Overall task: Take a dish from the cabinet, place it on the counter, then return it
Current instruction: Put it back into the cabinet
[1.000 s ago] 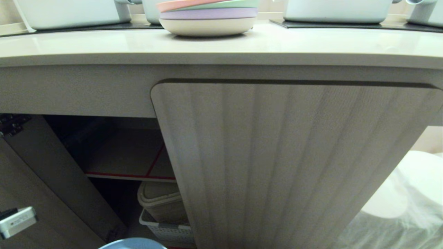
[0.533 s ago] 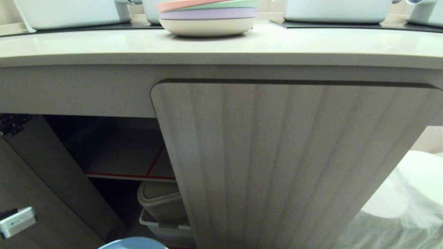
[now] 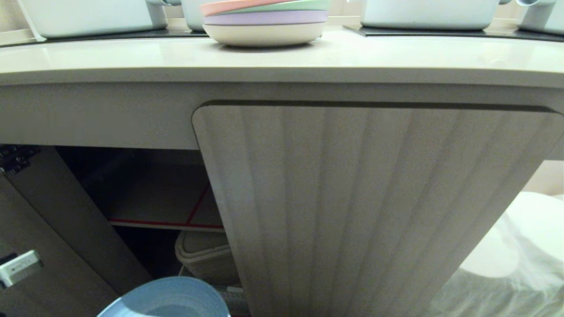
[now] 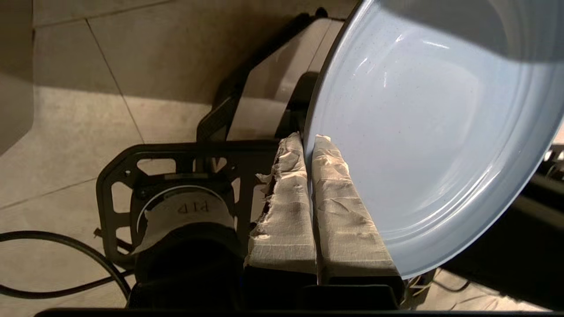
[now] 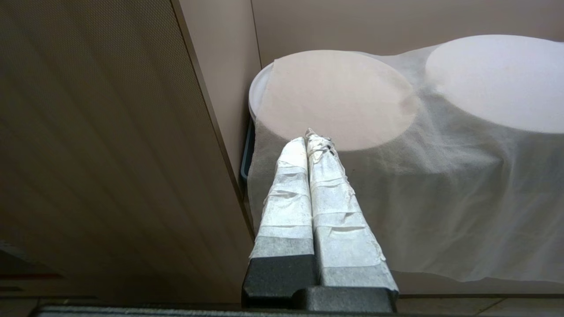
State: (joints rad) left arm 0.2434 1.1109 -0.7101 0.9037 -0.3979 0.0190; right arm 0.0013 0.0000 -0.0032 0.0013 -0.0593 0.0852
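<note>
The dish (image 3: 167, 299), a light-blue plate, pokes up at the bottom of the head view, in front of the cabinet's open left half. My left gripper (image 4: 308, 138) is shut on the dish's (image 4: 432, 132) rim, one taped finger on each side, and holds the dish tilted above the floor. The cabinet's inner shelf (image 3: 163, 223) has a red edge, and its ribbed right door (image 3: 361, 211) is closed. The counter (image 3: 282, 57) runs across the top. My right gripper (image 5: 310, 138) is shut on nothing and hangs parked beside the closed door.
A stack of pastel plates (image 3: 264, 22) and white pots (image 3: 88, 17) stand on the counter. A beige bin (image 3: 205, 255) sits under the shelf. The open left door (image 3: 57, 229) swings out at the left. White cloth-covered things (image 3: 506, 255) stand at the right.
The dish has risen further into the head view and now covers the white basket below the bin. The right arm has not moved.
</note>
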